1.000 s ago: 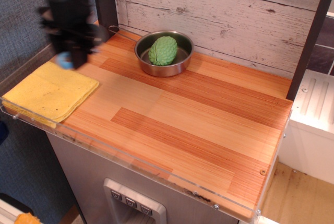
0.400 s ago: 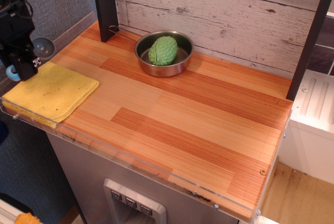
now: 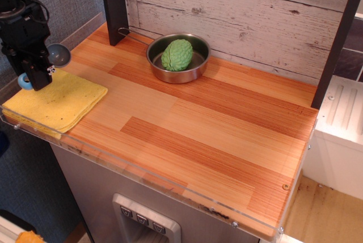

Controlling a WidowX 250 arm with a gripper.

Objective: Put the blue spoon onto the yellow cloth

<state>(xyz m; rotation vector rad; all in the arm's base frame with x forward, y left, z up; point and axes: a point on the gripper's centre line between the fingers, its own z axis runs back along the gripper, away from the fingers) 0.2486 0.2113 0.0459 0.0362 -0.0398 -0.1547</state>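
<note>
The yellow cloth (image 3: 55, 99) lies folded at the front left corner of the wooden counter. My black gripper (image 3: 38, 76) hangs over the cloth's far left edge. It is shut on the blue spoon (image 3: 55, 54). The spoon's round grey bowl sticks out to the right of the fingers and its light-blue holed handle end (image 3: 24, 81) sticks out to the left. The spoon is held just above the cloth's back edge; I cannot tell whether it touches the fabric.
A steel bowl (image 3: 178, 58) with a green bumpy fruit (image 3: 177, 55) stands at the back of the counter. A dark post (image 3: 114, 6) stands at the back left, another at the right. A clear acrylic lip (image 3: 170, 189) runs along the front edge.
The gripper with the spoon swung from over the counter's back left out past the left edge, then came back right a little, over the cloth's far left edge.
</note>
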